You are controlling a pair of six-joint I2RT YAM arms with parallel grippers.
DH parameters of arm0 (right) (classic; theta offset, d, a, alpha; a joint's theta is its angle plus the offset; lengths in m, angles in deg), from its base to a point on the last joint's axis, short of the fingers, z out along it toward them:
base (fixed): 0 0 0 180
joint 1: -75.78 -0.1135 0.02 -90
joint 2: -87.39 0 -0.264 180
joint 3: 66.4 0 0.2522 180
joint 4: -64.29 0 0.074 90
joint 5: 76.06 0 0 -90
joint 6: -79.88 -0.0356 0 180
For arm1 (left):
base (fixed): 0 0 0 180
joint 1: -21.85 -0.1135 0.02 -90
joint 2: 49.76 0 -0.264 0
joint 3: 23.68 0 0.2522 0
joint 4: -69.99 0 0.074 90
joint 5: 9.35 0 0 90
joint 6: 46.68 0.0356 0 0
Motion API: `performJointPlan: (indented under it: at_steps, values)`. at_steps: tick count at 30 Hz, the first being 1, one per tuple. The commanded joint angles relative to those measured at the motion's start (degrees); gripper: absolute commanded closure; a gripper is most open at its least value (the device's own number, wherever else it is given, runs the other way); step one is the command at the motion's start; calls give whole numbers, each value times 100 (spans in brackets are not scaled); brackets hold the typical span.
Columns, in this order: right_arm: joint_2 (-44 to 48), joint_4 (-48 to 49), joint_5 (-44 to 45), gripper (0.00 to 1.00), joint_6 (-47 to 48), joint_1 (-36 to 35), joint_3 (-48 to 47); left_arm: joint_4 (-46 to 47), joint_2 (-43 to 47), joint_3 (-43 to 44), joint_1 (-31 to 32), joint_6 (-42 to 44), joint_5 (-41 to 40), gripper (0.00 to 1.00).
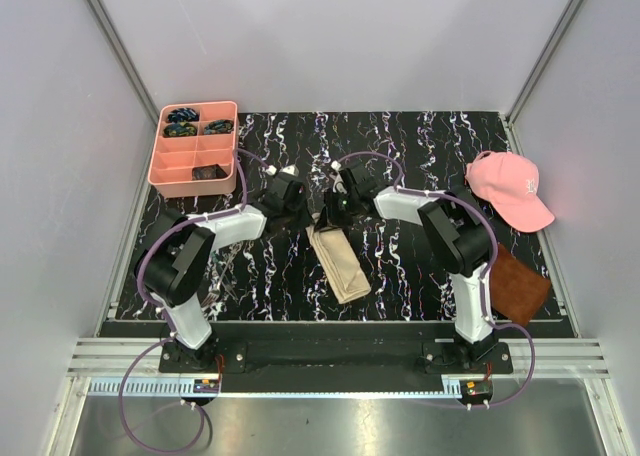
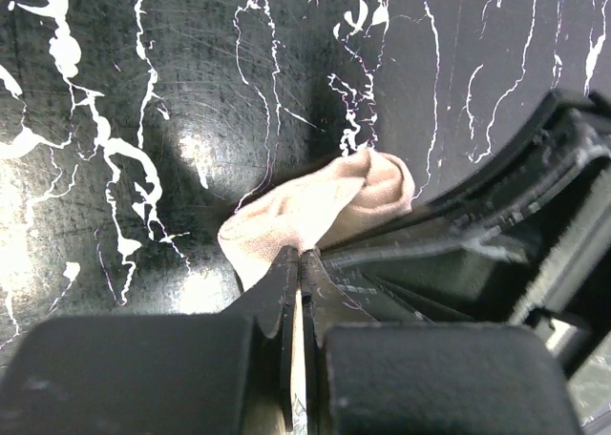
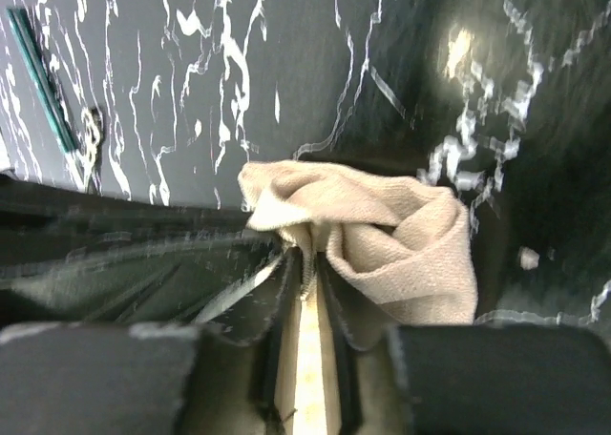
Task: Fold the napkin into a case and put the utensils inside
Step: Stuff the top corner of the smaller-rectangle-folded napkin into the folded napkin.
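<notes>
1. Left gripper is clamped together on a bunched corner of the soft beige-tan cloth napkin. A firm pinch will stop the layers sliding.
2. Folded to a narrow strip, the napkin lies between the arms on the black, white-veined marble-pattern desk, its far end at both grippers. Carry that end low and level.
3. Right gripper has its jaws narrowly apart around a cloth fold; whether it grips, I cannot tell. Release only when the fold lies flat, leaving a mouth for the utensils.
</notes>
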Motion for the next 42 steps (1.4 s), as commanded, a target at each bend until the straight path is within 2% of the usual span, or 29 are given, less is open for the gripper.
performJointPlan:
  at_steps: [1,10,18,22,30,33,36,38,40,42]
  values:
    - [588,-127,-94,76,79,-48,253,309,238,-103,40,27,219,100]
    - [817,-285,-41,65,158,102,262,204,291,-112,40,97,201,100]
    - [483,-277,-85,67,211,110,34,186,423,-156,40,97,193,100]
    - [290,-259,-155,74,211,102,-168,204,414,-165,40,62,237,100]
    - [-141,-127,-401,99,115,110,-502,274,502,-200,40,-43,447,100]
    - [-273,-101,-446,100,53,84,-634,274,441,-174,40,-175,667,100]
    - [-352,-118,-358,100,0,93,-486,274,545,-191,40,-272,536,100]
    - [-326,-40,-358,100,-44,84,-389,161,581,-122,31,-237,256,92]
    - [-273,-4,-384,100,-62,93,-292,-129,511,106,14,-132,158,80]
    - [-177,-4,-367,100,-62,84,-230,-401,327,265,14,-61,122,75]
